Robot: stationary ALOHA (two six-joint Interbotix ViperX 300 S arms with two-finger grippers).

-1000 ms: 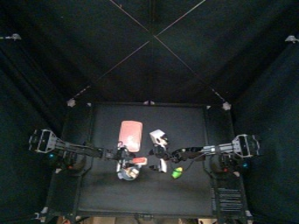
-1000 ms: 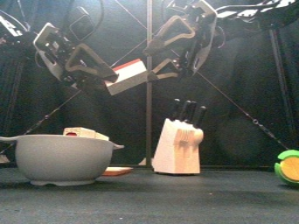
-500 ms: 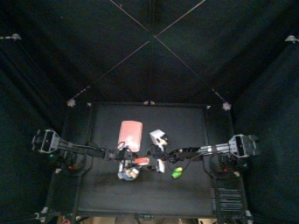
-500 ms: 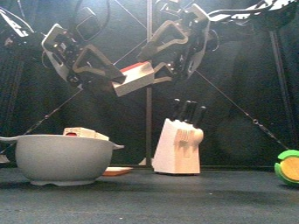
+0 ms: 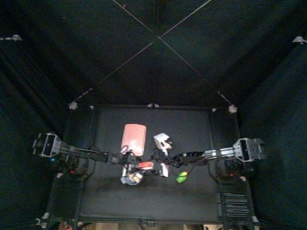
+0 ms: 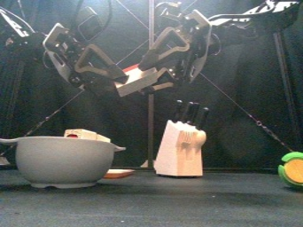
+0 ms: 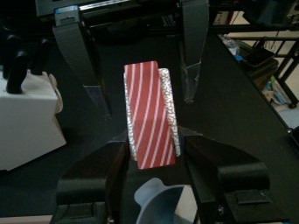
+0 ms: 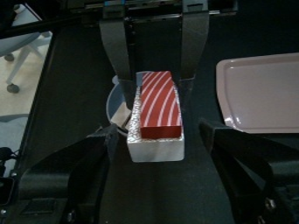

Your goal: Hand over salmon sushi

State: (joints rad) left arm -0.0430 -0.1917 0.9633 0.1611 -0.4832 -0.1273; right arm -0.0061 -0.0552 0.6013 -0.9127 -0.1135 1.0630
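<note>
The salmon sushi [image 6: 136, 78], a red-striped slab on white rice, hangs in the air above the table between both grippers. My left gripper [image 7: 152, 162] is shut on one end of it. My right gripper [image 8: 162, 144] is open, with its jaws on either side of the other end and a small gap showing on each side. The sushi shows large in the left wrist view [image 7: 152, 109] and the right wrist view [image 8: 160, 109]. In the top view it is a small red spot [image 5: 144, 165] at the table's middle.
A pale round bowl [image 6: 66, 160] stands at the front left. A pale knife block [image 6: 180, 149] stands at the middle. A green and orange thing [image 6: 291, 168] lies at the right. A long pink tray [image 5: 135, 137] lies behind.
My right gripper has moved slightly, and its jaws stand around the sushi's free end. My left gripper has moved the sushi slightly sideways and kept hold.
</note>
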